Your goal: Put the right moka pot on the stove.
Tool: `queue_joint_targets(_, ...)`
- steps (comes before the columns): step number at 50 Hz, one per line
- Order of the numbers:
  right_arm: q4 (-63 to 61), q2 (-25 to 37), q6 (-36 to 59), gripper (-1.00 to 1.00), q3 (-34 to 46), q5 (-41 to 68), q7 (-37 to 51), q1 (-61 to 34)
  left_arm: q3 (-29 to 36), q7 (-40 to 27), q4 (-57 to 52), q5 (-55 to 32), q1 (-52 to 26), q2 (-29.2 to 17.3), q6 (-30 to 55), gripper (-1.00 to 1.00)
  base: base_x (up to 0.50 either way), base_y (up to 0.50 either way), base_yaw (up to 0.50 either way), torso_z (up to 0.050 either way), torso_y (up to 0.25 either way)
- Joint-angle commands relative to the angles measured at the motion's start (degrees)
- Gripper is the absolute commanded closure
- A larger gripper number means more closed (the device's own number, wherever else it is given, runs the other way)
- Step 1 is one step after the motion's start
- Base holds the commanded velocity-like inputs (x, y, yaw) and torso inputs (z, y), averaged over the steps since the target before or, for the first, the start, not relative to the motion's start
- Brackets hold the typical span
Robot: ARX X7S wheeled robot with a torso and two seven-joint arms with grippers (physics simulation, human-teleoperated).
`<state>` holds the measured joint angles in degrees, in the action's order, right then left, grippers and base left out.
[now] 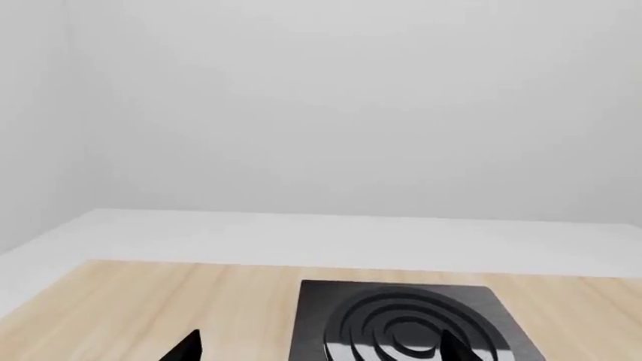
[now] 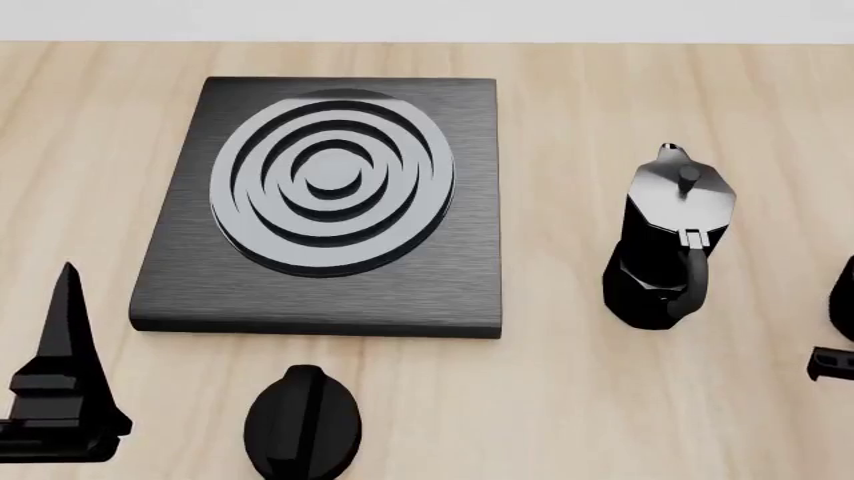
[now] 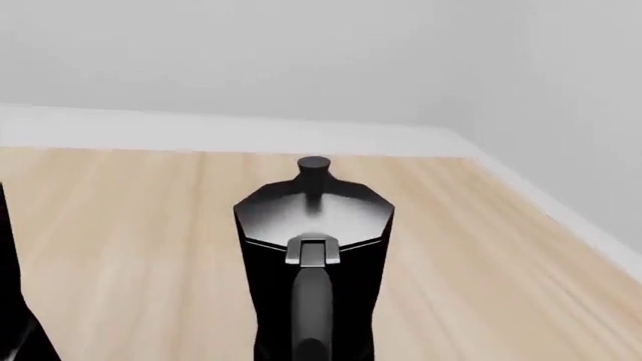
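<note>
The stove (image 2: 327,200), a flat black slab with grey rings, lies left of centre on the wooden table and also shows in the left wrist view (image 1: 401,323). One moka pot (image 2: 667,240) stands upright to its right. The right moka pot fills the middle of the right wrist view (image 3: 313,248), upright with its handle toward the camera; only a sliver of it (image 2: 846,295) shows at the head view's edge. My right gripper (image 2: 830,362) is just in front of it, its fingers hidden. My left gripper (image 1: 321,352) is open and empty at the stove's near left corner.
A small black knob (image 2: 304,425) lies on the table in front of the stove. A white wall rises behind the table, with the table's right edge (image 3: 561,218) close to the right pot. A dark shape (image 3: 12,301) crosses the right wrist view's border.
</note>
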<state>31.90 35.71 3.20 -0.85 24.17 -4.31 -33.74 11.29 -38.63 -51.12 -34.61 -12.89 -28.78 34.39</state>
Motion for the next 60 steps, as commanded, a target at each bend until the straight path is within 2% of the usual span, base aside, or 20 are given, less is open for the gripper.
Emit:
queue_joint_targets(1,-16.8,3.3,4.9,1.0,-5.0,4.3,3.0,7.5,0.2,-0.2,-0.1,0.1,0.3,-0.3,-0.3,-1.0,0.0,0.0,0.0,0.0,0.0)
queue_joint_targets(11,-36.8,7.9,11.5,1.0,-13.8,10.7,9.3,19.2,-0.1,-0.4,-0.2,-0.4,0.1,-0.4,-0.4,-1.0,0.0,0.0,0.0,0.0,0.0)
queue_joint_targets(26,-53.2,8.8,15.0,1.0,-22.1,14.9,13.7,31.6,0.3,-0.5,0.1,0.0,0.4,-0.6,-1.1,-1.0,0.0,0.0,0.0,0.0,0.001)
queue_joint_targets(34,-58.3,7.0,13.3,1.0,-26.9,16.8,12.5,38.1,0.3,-0.7,0.0,-0.3,0.1,-0.8,-0.8,-1.0,0.0,0.0,0.0,0.0,0.0)
queue_joint_targets(46,-64.7,3.6,10.0,1.0,-29.8,15.5,9.8,47.4,0.7,-0.9,0.3,0.0,0.2,-0.9,-1.1,-1.0,0.0,0.0,0.0,0.0,0.001)
queue_joint_targets(49,-67.9,5.2,12.3,1.0,-31.9,17.4,11.1,48.7,0.6,-1.0,0.3,-0.3,0.0,-0.9,-0.9,-1.0,0.0,0.0,0.0,0.0,0.0)
queue_joint_targets(50,-67.5,3.9,10.2,1.0,-30.8,14.5,10.2,49.6,0.6,-0.9,0.6,-0.2,0.1,-0.9,-1.1,-1.0,0.0,0.0,0.0,0.0,0.0)
queue_joint_targets(54,-70.1,4.9,12.0,1.0,-32.2,16.9,10.5,51.0,0.6,-1.1,0.4,-0.3,0.0,-1.0,-0.8,-1.0,0.0,0.0,0.0,0.0,0.003)
queue_joint_targets(60,-69.0,1.9,8.1,1.0,-30.2,13.8,7.7,52.9,0.7,-1.2,0.3,-0.6,0.0,-1.1,-0.8,-1.0,0.0,0.0,0.0,0.0,0.0)
